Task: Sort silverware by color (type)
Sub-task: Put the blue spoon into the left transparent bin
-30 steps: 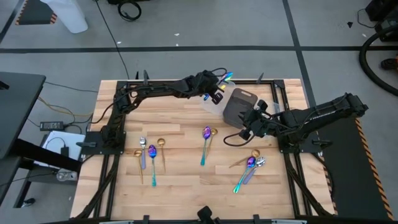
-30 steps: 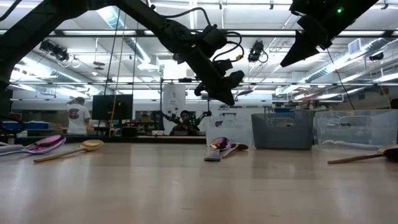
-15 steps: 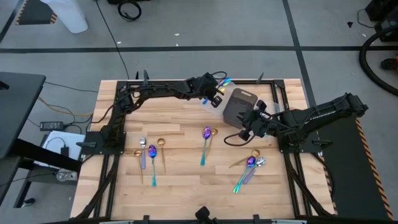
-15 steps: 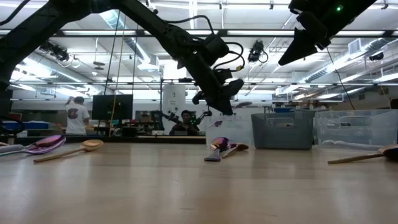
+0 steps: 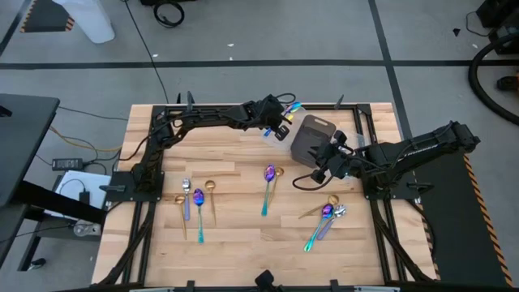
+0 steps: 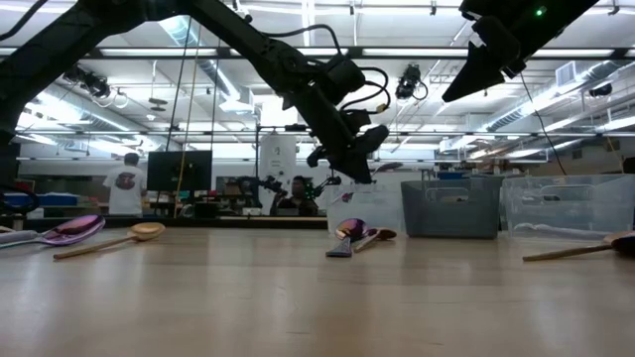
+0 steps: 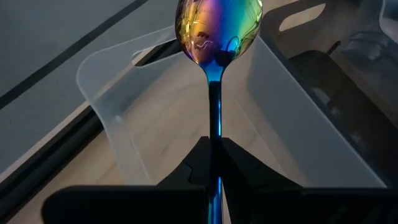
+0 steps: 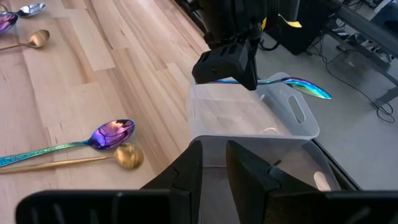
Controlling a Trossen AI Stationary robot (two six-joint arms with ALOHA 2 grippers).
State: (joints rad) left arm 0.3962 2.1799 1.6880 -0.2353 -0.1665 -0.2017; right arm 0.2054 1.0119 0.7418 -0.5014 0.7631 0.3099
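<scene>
An iridescent spoon (image 7: 217,37) is clamped by its handle between the fingers of the left gripper (image 5: 281,123) and is held above the clear plastic tray (image 8: 249,115), its bowl pointing out over the tray's open top. The right gripper (image 5: 319,173) is held just beside the dark bin (image 5: 310,136), next to that tray, with its fingers slightly apart and nothing between them. The other spoons (image 5: 268,178) are spread on the table (image 5: 243,235), well apart from the tray.

Spoons: one iridescent spoon (image 7: 217,37) raised at the far edge, handle clamped. Left four (image 5: 197,203), centre pair (image 5: 270,180), right cluster (image 5: 327,215) lie flat on the table: gold, silver, iridescent mixed.
</scene>
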